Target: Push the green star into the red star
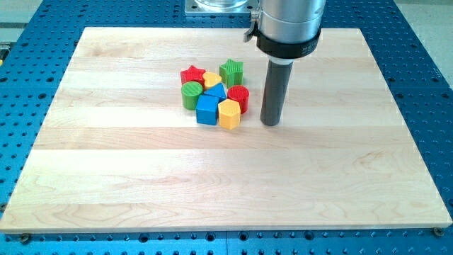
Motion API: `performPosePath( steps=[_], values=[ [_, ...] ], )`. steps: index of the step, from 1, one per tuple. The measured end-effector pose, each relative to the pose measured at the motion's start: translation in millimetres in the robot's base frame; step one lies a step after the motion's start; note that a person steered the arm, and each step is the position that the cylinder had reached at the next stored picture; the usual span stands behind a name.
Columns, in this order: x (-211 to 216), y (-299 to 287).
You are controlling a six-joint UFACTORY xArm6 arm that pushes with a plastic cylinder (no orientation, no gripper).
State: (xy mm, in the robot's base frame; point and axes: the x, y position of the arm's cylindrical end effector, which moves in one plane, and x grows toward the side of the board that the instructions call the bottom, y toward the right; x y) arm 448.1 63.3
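Note:
The green star (231,71) sits at the top right of a tight cluster of blocks on the wooden board (141,177). The red star (192,75) is at the cluster's top left, with a yellow heart (211,79) between the two stars. My tip (270,122) rests on the board to the right of the cluster, just right of the red cylinder (238,98) and below and right of the green star, touching no block.
The cluster also holds a green cylinder (191,94), a blue triangular block (216,91), a blue cube (207,110) and a yellow hexagon (229,114). The arm's grey body (287,25) hangs over the board's top edge. A blue perforated table surrounds the board.

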Motion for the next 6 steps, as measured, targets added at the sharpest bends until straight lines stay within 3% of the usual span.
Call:
performPosePath(
  steps=[2,3,4,5,6],
  values=[
    [-56.4,-20.2],
    [-61.8,-2.8],
    [-109.2,-4.2],
    [-109.3,-55.4],
    [-109.7,-71.3]
  ],
)
